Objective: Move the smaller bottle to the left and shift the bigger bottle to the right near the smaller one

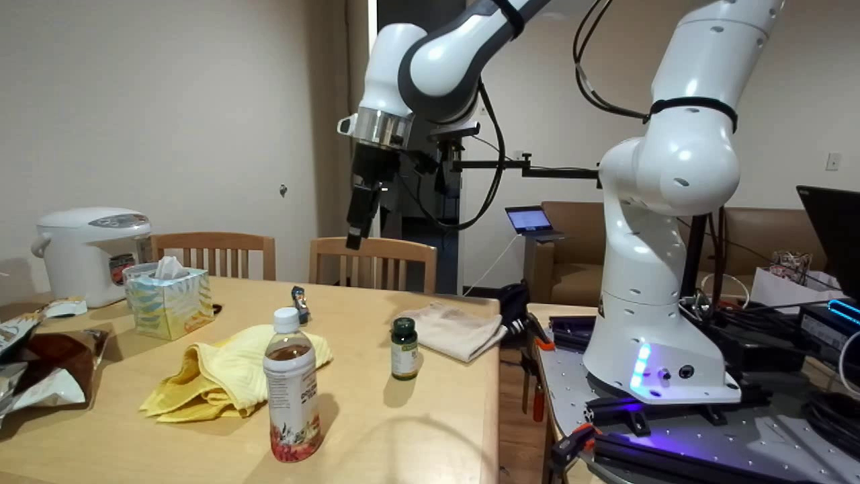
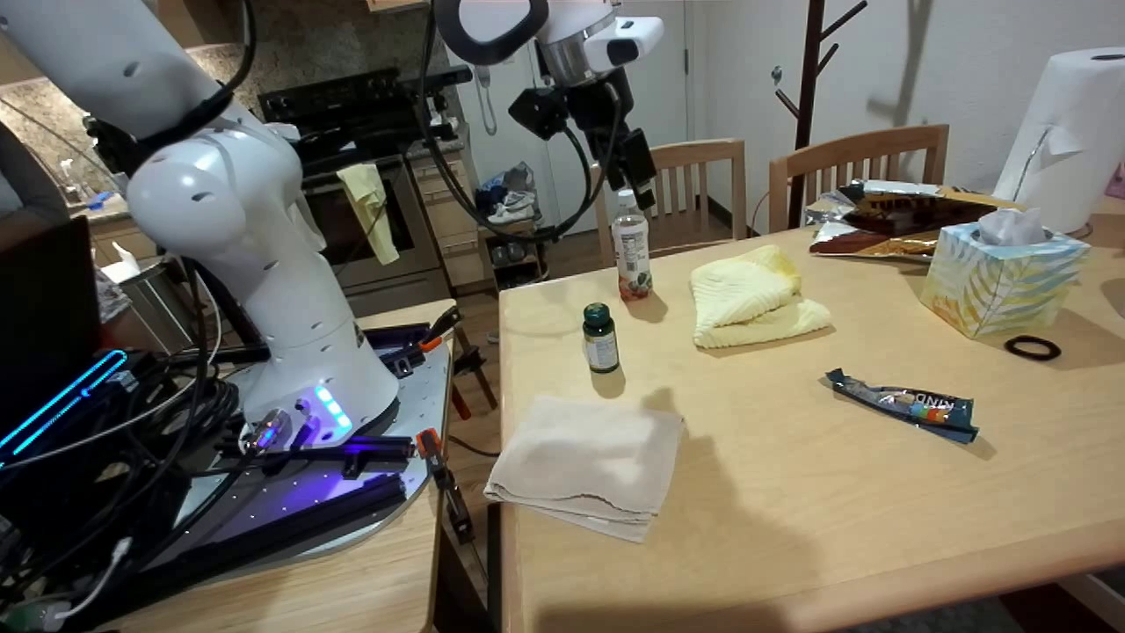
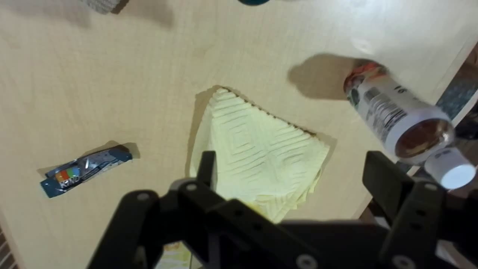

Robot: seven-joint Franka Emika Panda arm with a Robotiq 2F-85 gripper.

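The smaller bottle [image 1: 404, 356], short and dark green with a pale label, stands upright on the table; it also shows in an exterior view [image 2: 600, 341]. Only a dark sliver of it [image 3: 254, 1] shows at the top edge of the wrist view. The bigger bottle [image 1: 293, 393], tall with a white cap and red lower label, stands upright apart from it; it also shows in an exterior view [image 2: 632, 255] and at the right of the wrist view [image 3: 388, 106]. My gripper [image 3: 293, 164] is open and empty, high above the table [image 1: 457, 417], touching neither bottle.
A yellow cloth [image 1: 228, 373] lies beside the bigger bottle. A beige folded cloth [image 2: 589, 462] lies near the smaller bottle at the table edge. A snack bar [image 2: 905, 404], a tissue box [image 2: 1002, 272] and foil bags [image 2: 896, 220] lie farther along. Chairs [image 1: 376, 259] stand behind.
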